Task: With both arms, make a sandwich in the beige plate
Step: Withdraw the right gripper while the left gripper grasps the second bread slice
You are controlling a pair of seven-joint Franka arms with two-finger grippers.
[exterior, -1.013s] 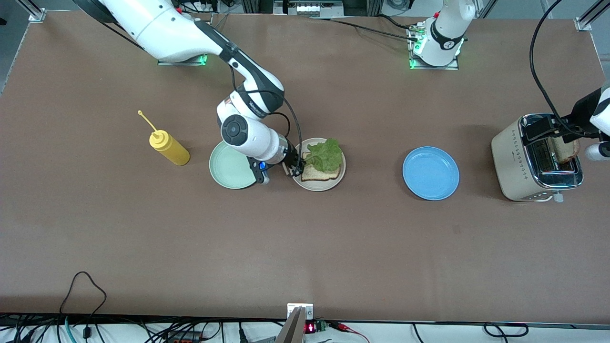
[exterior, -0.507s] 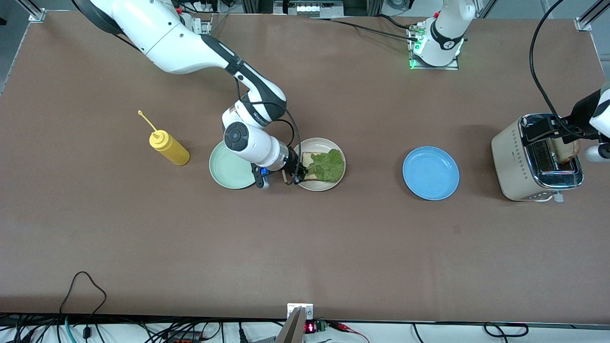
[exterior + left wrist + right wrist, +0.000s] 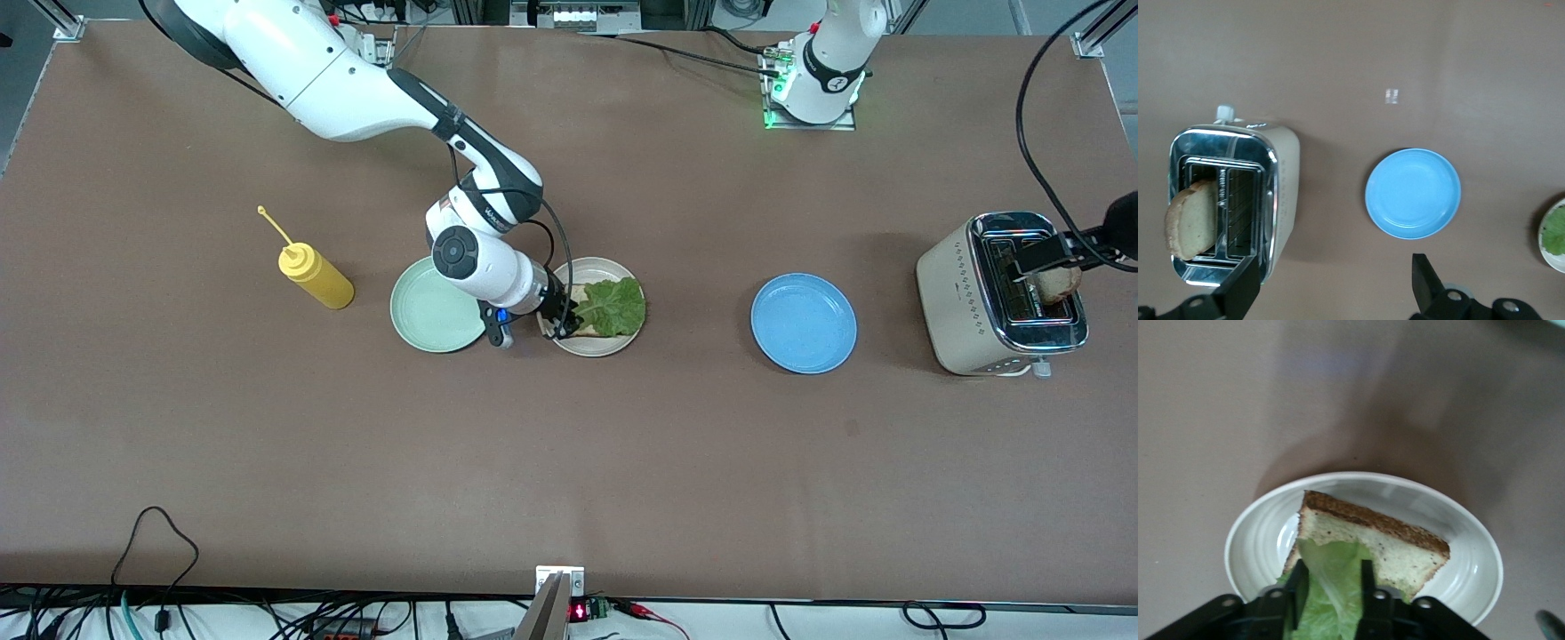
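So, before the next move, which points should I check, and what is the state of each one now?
1. Bottom bread slice lies in the beige plate: ok.
2. Lettuce leaf rests on that slice: ok.
3. Right gripper has let go of the lettuce: not ok, its fingers are shut on the leaf.
4. Second bread slice is out of the toaster: not ok, it stands in a slot.
5. Left gripper is open to take that slice: ok, it is open over the table between the toaster and the blue plate.
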